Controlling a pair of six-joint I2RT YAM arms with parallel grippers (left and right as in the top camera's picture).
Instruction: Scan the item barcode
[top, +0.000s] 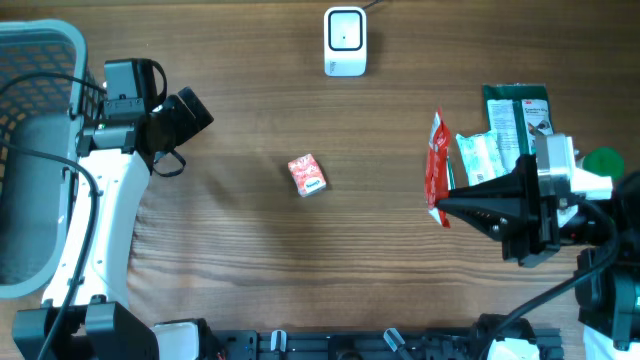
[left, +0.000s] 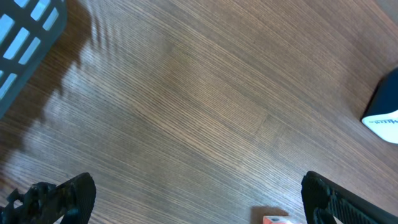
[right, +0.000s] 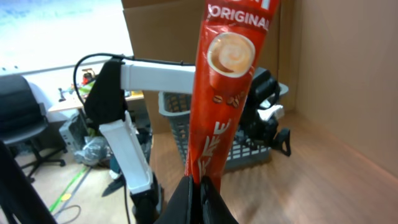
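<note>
- Your right gripper (top: 445, 205) is pinched shut on the sachet (top: 436, 165), gripping one end of it.
- In the right wrist view the red sachet (right: 224, 93) stands up straight out of the closed fingertips of the right gripper (right: 199, 190), its printed face toward the camera.
- From overhead, the sachet reaches from the fingertips toward the far side of the table (top: 250, 260), just beside the packets (top: 500, 140) at the right edge.
- The scanner (top: 345, 42) sits at the far edge, well apart from the sachet and to its left.
- A small box (top: 307, 175) lies mid-table, between your two arms.
- Your left gripper (top: 195, 110) has its jaws spread wide and holds nothing; it is next to the basket (top: 40, 40).
- The left wrist view shows the left gripper (left: 196, 186) over bare wood.
</note>
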